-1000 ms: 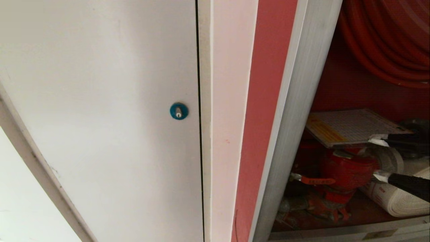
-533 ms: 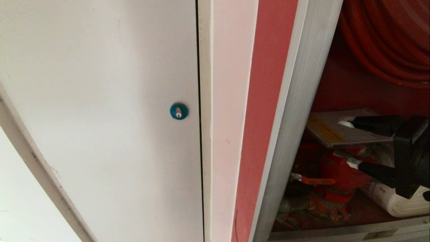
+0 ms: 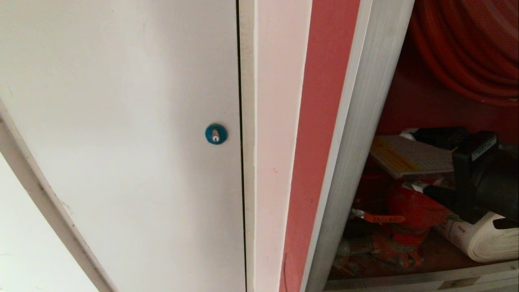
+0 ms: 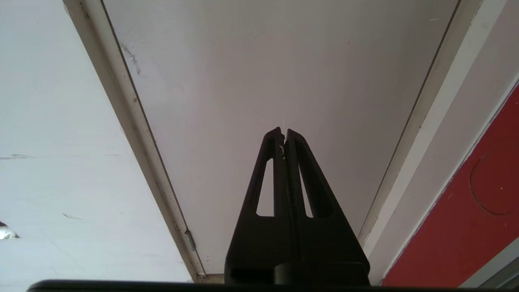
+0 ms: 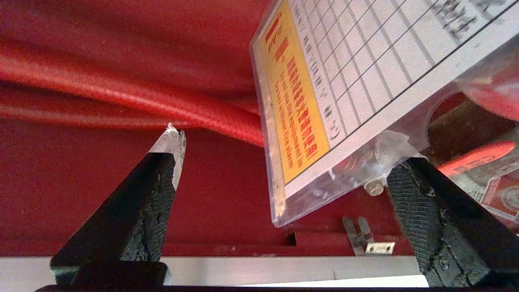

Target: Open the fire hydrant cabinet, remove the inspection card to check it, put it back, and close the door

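The inspection card (image 3: 409,155) lies flat atop the red valve (image 3: 417,207) inside the fire hydrant cabinet (image 3: 357,134), bracketed by the spread-wide, empty right gripper (image 5: 284,150), whose lower finger risks knocking it off.

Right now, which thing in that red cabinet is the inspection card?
Look inside the open fire hydrant cabinet, under the coiled red hose. Above the red valve lies the inspection card, a flat white sheet. Only it has a printed grid and a yellow band.
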Robot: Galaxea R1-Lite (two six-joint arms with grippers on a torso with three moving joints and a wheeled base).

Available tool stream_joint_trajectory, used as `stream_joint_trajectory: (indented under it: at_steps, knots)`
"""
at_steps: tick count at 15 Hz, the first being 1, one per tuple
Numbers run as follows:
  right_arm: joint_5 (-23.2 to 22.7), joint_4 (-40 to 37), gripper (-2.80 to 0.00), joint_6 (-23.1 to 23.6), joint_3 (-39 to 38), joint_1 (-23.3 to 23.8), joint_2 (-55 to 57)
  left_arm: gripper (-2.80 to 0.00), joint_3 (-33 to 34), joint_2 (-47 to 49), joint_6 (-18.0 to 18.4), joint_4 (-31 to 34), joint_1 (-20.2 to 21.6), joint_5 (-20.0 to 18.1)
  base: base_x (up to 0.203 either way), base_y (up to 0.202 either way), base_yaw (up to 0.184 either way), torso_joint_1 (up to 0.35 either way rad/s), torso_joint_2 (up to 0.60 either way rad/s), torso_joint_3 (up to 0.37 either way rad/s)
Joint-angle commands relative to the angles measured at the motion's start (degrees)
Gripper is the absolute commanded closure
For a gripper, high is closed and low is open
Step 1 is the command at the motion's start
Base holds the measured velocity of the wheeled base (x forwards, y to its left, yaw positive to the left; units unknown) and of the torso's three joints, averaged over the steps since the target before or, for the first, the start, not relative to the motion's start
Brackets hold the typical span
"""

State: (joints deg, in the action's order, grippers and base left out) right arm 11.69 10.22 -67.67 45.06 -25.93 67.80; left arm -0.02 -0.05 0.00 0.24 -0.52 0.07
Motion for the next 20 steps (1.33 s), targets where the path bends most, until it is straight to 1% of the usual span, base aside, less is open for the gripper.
stream_joint_trajectory:
  at_steps: [1,6,11,12,20]
  knots:
    - [0.3,0.1,-2.80,-0.4,0.1,0.0,0.0,0.00,0.0,0.0,0.0,0.0,0.0,0.0,0.000,0.000,0.000,0.000,0.00,0.000]
    - [0.4,0.1,-2.80,-0.3,0.4,0.0,1.0,0.00,0.0,0.0,0.0,0.0,0.0,0.1,0.000,0.000,0.000,0.000,0.00,0.000]
    - [1.8,0.2,-2.80,-0.3,0.7,0.1,1.5,0.00,0.0,0.0,0.0,0.0,0.0,0.0,0.000,0.000,0.000,0.000,0.00,0.000]
    - [1.8,0.2,0.00,-0.3,0.7,0.2,1.9,0.00,0.0,0.0,0.0,0.0,0.0,0.0,0.000,0.000,0.000,0.000,0.00,0.000]
    - [1.7,-0.3,0.00,0.1,0.6,0.2,1.9,0.00,-0.1,0.0,0.0,0.0,0.0,0.0,0.000,0.000,0.000,0.000,0.00,0.000]
